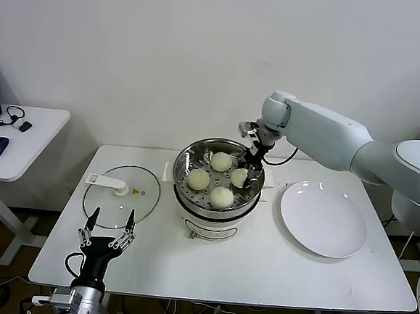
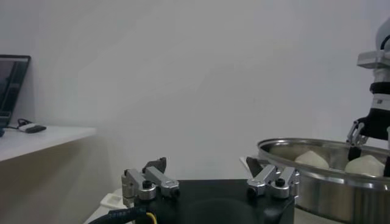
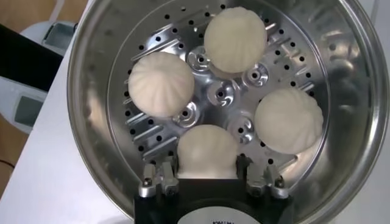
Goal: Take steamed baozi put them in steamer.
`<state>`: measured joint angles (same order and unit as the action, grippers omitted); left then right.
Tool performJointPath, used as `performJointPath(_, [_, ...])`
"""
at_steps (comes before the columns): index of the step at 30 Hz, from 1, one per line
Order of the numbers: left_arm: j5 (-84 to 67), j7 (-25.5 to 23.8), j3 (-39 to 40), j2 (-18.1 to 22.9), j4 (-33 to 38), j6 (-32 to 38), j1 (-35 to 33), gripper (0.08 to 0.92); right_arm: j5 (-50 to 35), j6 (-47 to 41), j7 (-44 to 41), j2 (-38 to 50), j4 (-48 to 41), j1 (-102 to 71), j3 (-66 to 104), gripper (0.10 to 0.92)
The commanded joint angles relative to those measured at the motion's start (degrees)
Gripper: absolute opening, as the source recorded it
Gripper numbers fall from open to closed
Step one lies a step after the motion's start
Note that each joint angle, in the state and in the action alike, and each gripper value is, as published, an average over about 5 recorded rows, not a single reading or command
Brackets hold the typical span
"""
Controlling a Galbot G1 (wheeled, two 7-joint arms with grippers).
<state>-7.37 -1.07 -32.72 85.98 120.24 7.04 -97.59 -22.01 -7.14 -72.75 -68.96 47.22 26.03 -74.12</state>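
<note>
You have the steamer (image 1: 218, 194) standing upright on the table (image 1: 259, 270), open mouth up, the plate (image 1: 324, 218) to its right. All four baozi (image 3: 234, 38) sit pleats-up on its perforated floor. Your right gripper (image 3: 207, 176) reaches into the steamer, jaws flanking one baozi (image 3: 207, 151); whether they pinch it, you cannot tell. Your left gripper (image 1: 107, 230) hovers near the glass lid (image 1: 122, 197), left of the steamer, jaws spread.

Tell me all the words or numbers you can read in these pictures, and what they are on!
None can be read.
Lid: a small yellow sign near its handle, too small to read.
Right gripper: a strip of print on its body at the picture's edge, cut off and unreadable.
Pot base: no readable print.
Plate: blank.
</note>
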Motion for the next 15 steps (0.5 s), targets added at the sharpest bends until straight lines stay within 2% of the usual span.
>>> performJointPath(1, [0.0,0.0,0.1,0.1,0.0,-0.1,0.0,0.823,0.8,0.2,0.0,-0.1,-0.6,-0.4,0.6,0.659])
performJointPath(7, [0.0,0.0,0.0,0.0,0.0,-0.1,0.0,0.823,0.1,0.1,-0.3,-0.2,-0.6,0.1,1.5,0.804])
performJointPath(15, [0.1,0.1,0.0,0.0,0.3,-0.3,0.1,0.823,-3.1,-0.2,-1.1,0.3,-0.1,2.1,2.1,0.823])
